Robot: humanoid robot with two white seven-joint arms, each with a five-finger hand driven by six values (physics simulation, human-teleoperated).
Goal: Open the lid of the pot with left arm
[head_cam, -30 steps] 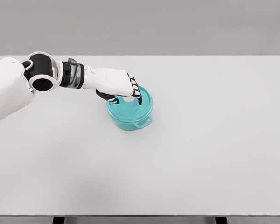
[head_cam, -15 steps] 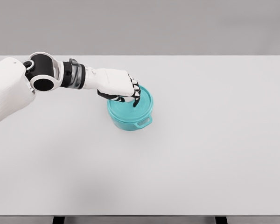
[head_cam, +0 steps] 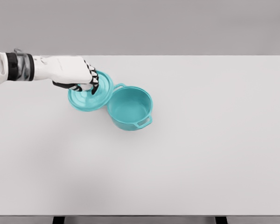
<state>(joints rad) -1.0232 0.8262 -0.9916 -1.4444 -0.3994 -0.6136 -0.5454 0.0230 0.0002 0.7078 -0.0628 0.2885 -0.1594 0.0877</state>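
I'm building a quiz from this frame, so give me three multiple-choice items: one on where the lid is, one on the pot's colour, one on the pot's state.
1. Where is the lid?
A. left of the pot
B. on the pot
C. right of the pot

2. What colour is the pot?
A. red
B. teal
C. black

3. What state is the pot in?
A. covered
B. tipped over
C. open and upright

Answers:
1 A, the left hand holds the lid left of the pot.
2 B, pot and lid are both teal against the white table.
3 C, the pot's bare inside shows and it stands upright.
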